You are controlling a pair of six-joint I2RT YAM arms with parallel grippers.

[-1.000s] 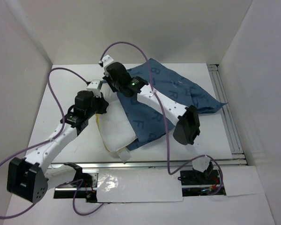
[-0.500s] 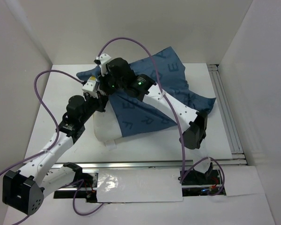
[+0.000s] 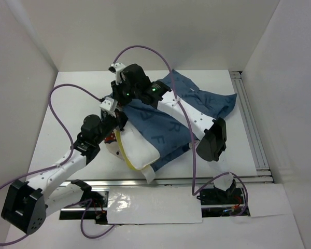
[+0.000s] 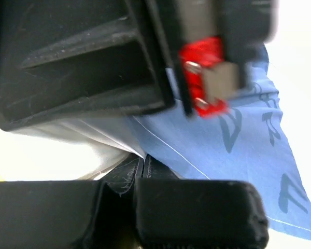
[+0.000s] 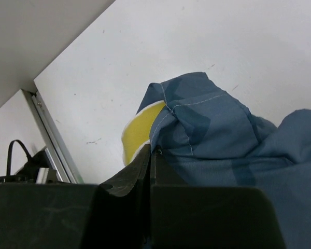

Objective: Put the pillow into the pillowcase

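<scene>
**Pillow Half In, Near End Bare**

On the white tabletop [image 3: 67,129], the pillowcase [image 3: 150,129] lies stretched on a slant. Its closed end trails off to the far right, and its mouth is gathered at the far left, where both arms meet. The pillow [image 3: 140,153] is only partly inside. Its white near end sticks out of the mouth and points toward the tabletop's near edge, so its long axis runs from the tools down toward the arms' side. The bulk of the blue sack lies off to the right of that line.

The right tool [image 5: 151,153] has its jaws pressed together on a fold of the pillowcase hem, with the pillow's yellow seam [image 5: 137,129] showing just beside the pinch. The left tool [image 4: 144,165] is likewise clamped tight at the place where white cloth and blue cloth meet. It appears to hold the pillowcase edge, though the wrist view is too close to be sure which layer it has.

By this reading, the coming move turns on that offset. The exposed end lies on the near side of both tools, while the empty depth of the sack lies to the right. The mouth would therefore have to be drawn toward the near edge over the pillow, or the pillow driven rightward. The left arm is the nearer to the bare end.
</scene>
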